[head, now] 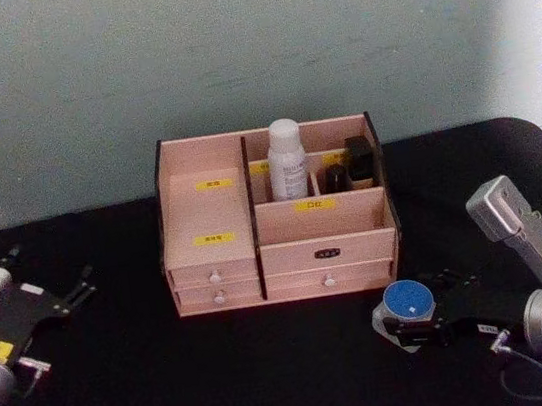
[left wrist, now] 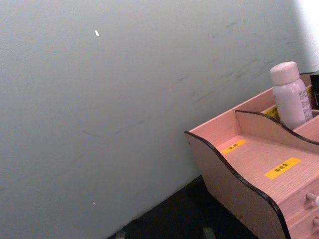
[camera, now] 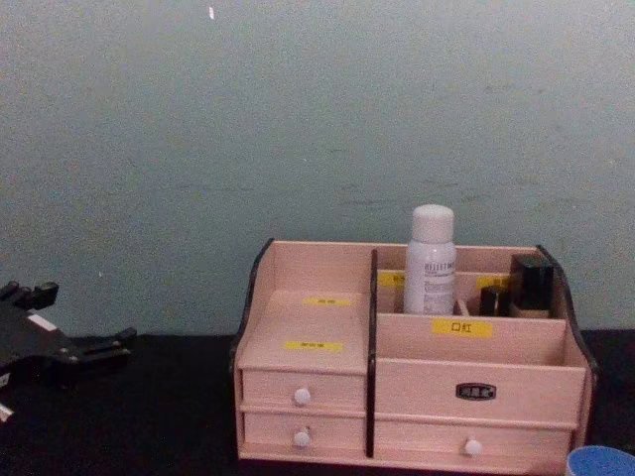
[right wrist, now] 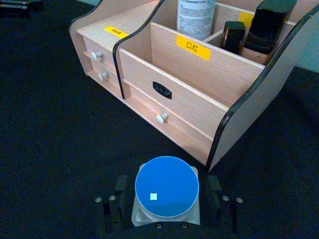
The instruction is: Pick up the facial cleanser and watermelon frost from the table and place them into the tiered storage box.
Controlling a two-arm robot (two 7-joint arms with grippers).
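Note:
The watermelon frost (head: 408, 302), a squat jar with a blue lid (right wrist: 166, 186), stands on the black table just in front of the tiered storage box's right front corner. My right gripper (head: 417, 326) has one finger (right wrist: 121, 188) on each side of the jar and is still open around it. The pale pink tiered storage box (head: 213, 221) stands in the middle of the table. The white facial cleanser (head: 286, 158) stands upright in its back compartment (camera: 431, 260). My left gripper (head: 48, 280) is held open above the table at the far left, well away from the box.
Small dark bottles (head: 349, 166) stand in the back right compartment beside the cleanser. The front right compartment (right wrist: 199, 69) behind the yellow label holds nothing. A pale wall rises close behind the box. Black table stretches left and in front of the drawers.

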